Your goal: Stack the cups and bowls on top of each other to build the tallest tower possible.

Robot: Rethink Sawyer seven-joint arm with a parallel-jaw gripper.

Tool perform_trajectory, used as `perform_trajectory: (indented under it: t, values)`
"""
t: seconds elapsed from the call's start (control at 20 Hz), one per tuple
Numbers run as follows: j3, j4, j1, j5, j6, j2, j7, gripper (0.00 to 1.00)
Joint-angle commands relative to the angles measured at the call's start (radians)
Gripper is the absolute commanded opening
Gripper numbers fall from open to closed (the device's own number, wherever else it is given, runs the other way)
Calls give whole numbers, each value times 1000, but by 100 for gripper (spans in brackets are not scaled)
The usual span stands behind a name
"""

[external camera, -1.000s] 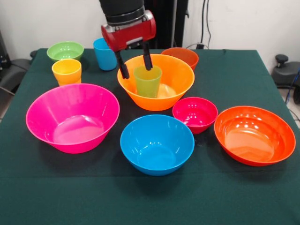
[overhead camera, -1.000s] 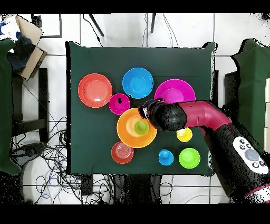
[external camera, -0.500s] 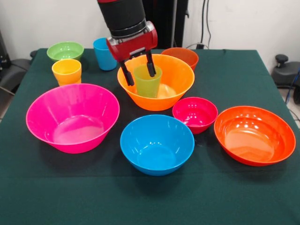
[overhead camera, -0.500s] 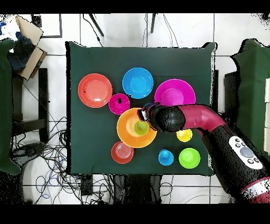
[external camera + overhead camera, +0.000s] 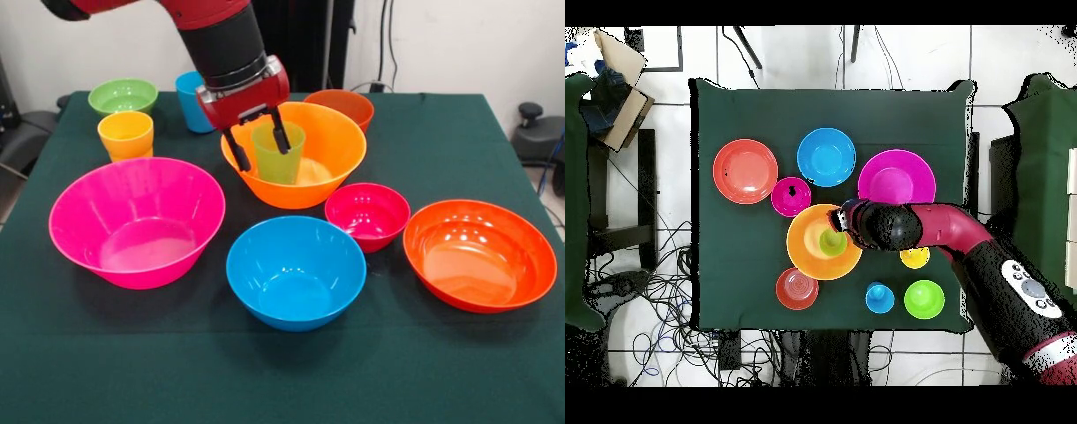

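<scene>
Pincer [image 5: 259, 147] spread wide, its two black fingers close to the green cup [image 5: 278, 155] without visibly clamping it. The cup stands upright inside the big orange bowl [image 5: 331, 150] at the middle of the green-clothed worktop [image 5: 459, 141]. No legible writing or labels appear on any vessel.

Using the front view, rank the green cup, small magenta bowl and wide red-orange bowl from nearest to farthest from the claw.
1. Green cup: right beside the open claw's fingers, inside the big orange bowl.
2. Small magenta bowl: lower right of it.
3. Wide red-orange bowl: far right.
</scene>
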Motion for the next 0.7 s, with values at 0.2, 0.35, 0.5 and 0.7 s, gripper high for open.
perform_trajectory:
  t: [0.2, 0.35, 0.5, 0.7]
  values:
    - [76, 66, -100, 6, 74, -82, -129, 100]
    - [94, 79, -119, 11, 90, -96, -135, 100]
    - [82, 57, -104, -10, 78, -68, -123, 100]
    - [23, -9, -41, -88, -18, 28, -81, 100]
